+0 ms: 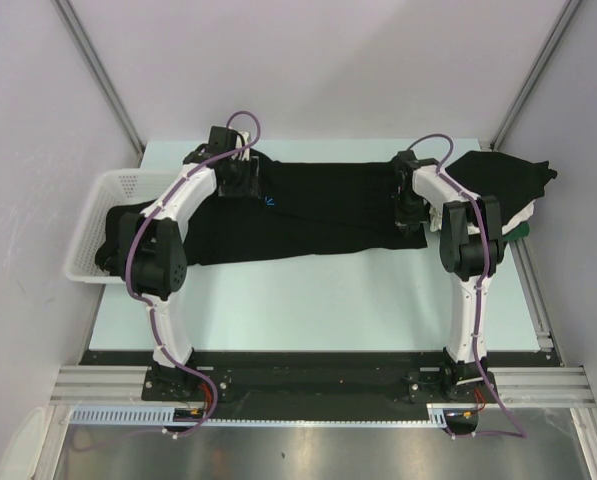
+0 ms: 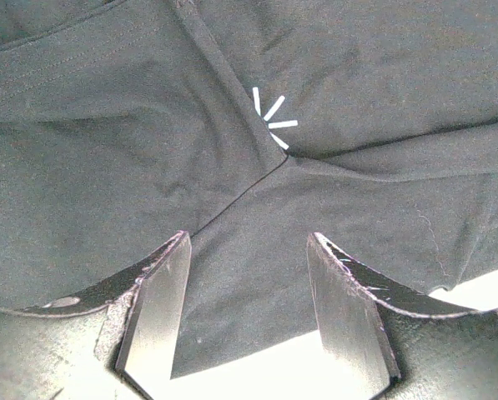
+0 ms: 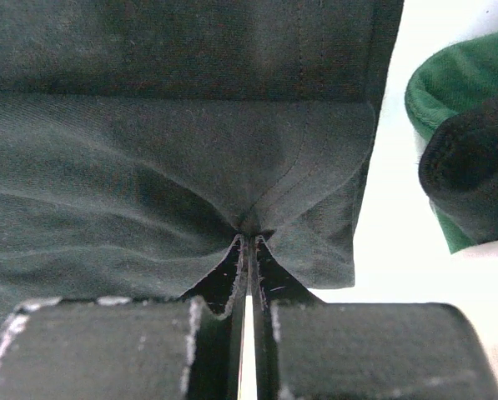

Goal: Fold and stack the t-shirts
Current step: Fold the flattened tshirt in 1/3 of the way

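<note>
A black t-shirt lies spread across the middle of the table, with a small blue starburst mark near its left part. My left gripper hovers over that part with its jaws open. In the left wrist view the gripper has cloth and the white-looking starburst under it, and nothing is pinched. My right gripper is at the shirt's right end. In the right wrist view it is shut on a puckered fold of the black t-shirt near the hem.
A pile of t-shirts sits at the back right, black on top with white and green beneath; the green cloth shows beside my right gripper. A white mesh basket holding dark cloth stands at the left table edge.
</note>
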Controlling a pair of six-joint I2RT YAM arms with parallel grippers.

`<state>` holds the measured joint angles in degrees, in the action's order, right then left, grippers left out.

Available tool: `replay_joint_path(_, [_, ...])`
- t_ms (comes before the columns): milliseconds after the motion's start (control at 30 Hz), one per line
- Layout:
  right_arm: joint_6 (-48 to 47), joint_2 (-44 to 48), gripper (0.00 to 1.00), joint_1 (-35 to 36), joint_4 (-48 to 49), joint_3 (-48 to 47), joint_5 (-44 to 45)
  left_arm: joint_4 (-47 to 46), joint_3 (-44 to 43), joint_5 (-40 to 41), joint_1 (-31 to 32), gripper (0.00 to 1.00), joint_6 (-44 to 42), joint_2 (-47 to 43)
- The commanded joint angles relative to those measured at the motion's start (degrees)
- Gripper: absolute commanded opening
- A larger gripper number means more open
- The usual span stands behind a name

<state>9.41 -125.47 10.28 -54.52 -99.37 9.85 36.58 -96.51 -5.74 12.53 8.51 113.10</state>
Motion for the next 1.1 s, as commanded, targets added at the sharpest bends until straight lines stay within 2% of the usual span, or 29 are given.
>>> replay_joint_path(0, [-0.6,1.5,0.00,-0.2,-0.3,-3.2,2.4,0.0,-0.8,0.2,0.5,0.63,-1.1,-3.8])
replay_joint_path(333, [-1.1,0.4,0.00,-1.0,-2.3,-10.1,2.8,0.0,-0.3,0.3,0.5,0.63,-1.1,-4.1])
replay_joint_path(800, [-2.5,-7.2,0.00,-1.8,-3.7,-24.4,4.7,0.2,1.8,0.4,0.5,0.63,-1.4,-5.3])
replay_joint_path(1067, [-3.4,-11.5,0.00,-2.8,-3.3,-29.3,4.5,0.2,3.4,0.5,0.5,0.63,-1.6,-5.9])
